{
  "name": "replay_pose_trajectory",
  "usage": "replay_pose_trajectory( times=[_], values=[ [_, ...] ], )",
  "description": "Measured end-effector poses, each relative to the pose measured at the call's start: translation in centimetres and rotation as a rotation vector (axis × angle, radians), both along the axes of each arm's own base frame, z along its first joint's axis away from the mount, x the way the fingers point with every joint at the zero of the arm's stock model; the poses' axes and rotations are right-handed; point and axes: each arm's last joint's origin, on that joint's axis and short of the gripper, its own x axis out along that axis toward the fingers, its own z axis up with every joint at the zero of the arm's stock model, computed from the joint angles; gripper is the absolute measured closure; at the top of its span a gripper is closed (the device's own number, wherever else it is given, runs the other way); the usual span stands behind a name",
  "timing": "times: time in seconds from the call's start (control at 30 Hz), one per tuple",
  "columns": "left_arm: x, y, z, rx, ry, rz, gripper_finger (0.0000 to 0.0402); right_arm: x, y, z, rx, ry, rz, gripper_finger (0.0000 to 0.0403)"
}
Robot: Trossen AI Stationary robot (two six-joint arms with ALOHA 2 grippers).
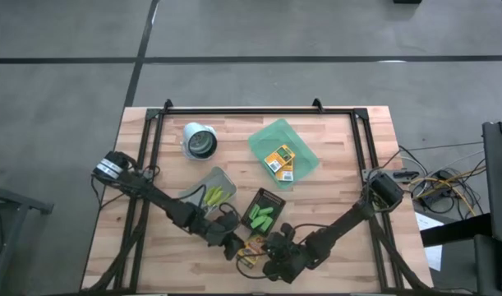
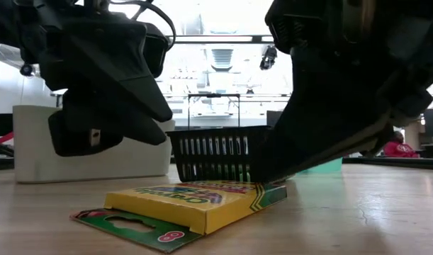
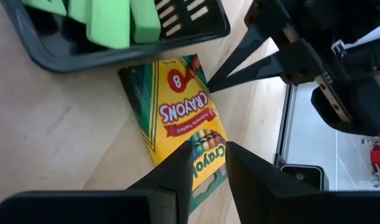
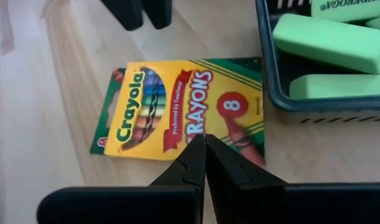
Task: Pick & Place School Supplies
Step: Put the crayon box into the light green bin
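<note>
Here, on the wooden table (image 1: 333, 156), the black slotted basket (image 2: 216, 152) held green erasers (image 4: 326, 40). Just beside it lay the Crayola crayon box (image 4: 183, 109), flat. The left gripper (image 3: 207, 165) hovered over one end, fingers slightly apart, holding nothing. The right gripper (image 4: 205, 155), fingers together, touched the opposite end.

Two dark arms fill the lower half of the high view, both matte black, built of slim links and chunky joints. The left arm (image 1: 164, 205) carries a silver-banded cylinder at its upper-left end, with black cables looping alongside. The right arm (image 1: 349, 218) shows a boxy dark housing. Up close, each gripper's fingers (image 4: 205, 158) are wedge-shaped, black, tapering to points.
</note>
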Motion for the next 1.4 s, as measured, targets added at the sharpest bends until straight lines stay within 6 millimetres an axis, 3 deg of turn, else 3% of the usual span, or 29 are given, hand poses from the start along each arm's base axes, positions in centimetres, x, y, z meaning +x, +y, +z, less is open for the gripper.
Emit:
replay_pose_trajectory(
  times=[0.67,1.4],
  values=[
    [0.2,0.4,0.0,0.009,0.0,0.007,0.0303,-0.7,-0.3,-1.5,0.088,-0.055,0.066,0.0394],
    [0.1,0.6,-0.2,-0.022,0.01,0.032,0.0303,-1.1,-0.2,-1.9,0.1,0.01,0.145,0.0394]
  ],
)
